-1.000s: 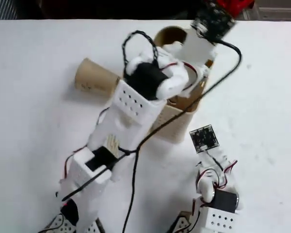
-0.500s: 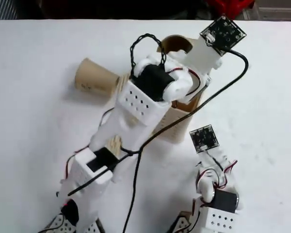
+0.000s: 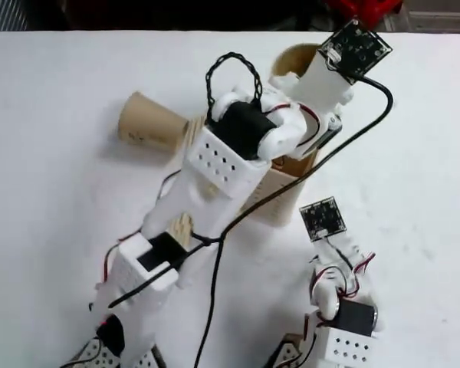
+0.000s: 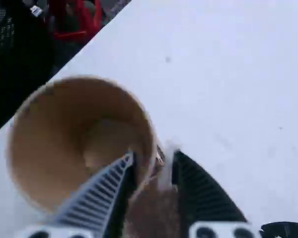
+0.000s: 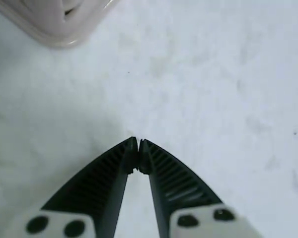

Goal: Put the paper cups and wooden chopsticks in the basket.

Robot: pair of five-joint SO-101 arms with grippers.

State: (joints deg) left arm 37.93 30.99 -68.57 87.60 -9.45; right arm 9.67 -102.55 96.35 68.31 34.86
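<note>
Upper left of the high view: one paper cup (image 3: pixel 144 123) lies on its side on the table (image 3: pixel 54 192), crosswise to me, just beside the basket's left end. Not in yet.

Upper centre: my left claw (image 4: pixel 154 156) is narrowed on the rim of the second cup (image 4: pixel 74 139), one finger inside the wall and one outside. In the high view this held cup (image 3: pixel 291 55) hangs tilted at the far edge of the basket (image 3: pixel 273 201), which sits under my forearm at centre.

Lower right: my right claw (image 5: pixel 138 148) is closed on nothing, tips touching, over bare table, with a corner of the basket (image 5: pixel 54 27) just ahead.

Risks, as I judge them:
- Grip is a thin pinch on one wall, so the cup may swing or slip.
- Cup looks to be over the far rim rather than the well; letting go here could send it onto the table.
- My forearm crowds the basket; a low sweep could shove it.
</note>
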